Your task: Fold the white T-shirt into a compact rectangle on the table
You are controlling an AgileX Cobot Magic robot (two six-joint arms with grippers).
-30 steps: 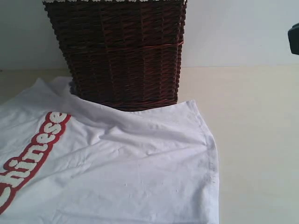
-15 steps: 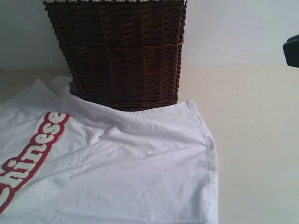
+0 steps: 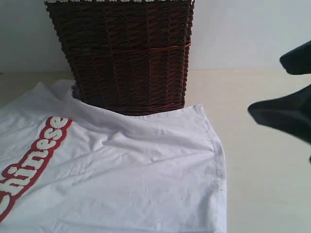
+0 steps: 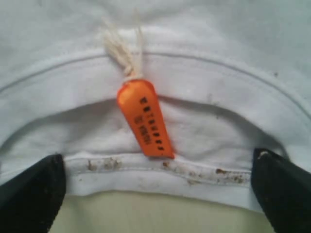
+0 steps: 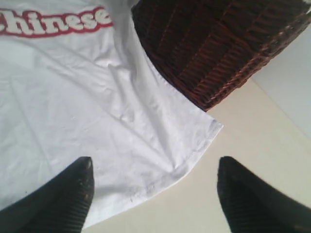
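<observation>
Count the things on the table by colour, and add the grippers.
White: 1, the white T-shirt
Dark brown: 1, the wicker basket
Orange: 1, the neck tag at the shirt's collar
Black: 2, the left gripper and the right gripper
Total: 5

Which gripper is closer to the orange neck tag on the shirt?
Left. The left gripper is right at the orange neck tag, jaws open either side; the right gripper is high in the air to the right of the T-shirt.

Plain white wall [image 3: 243, 34], dark wicker basket [image 3: 126, 53]
</observation>
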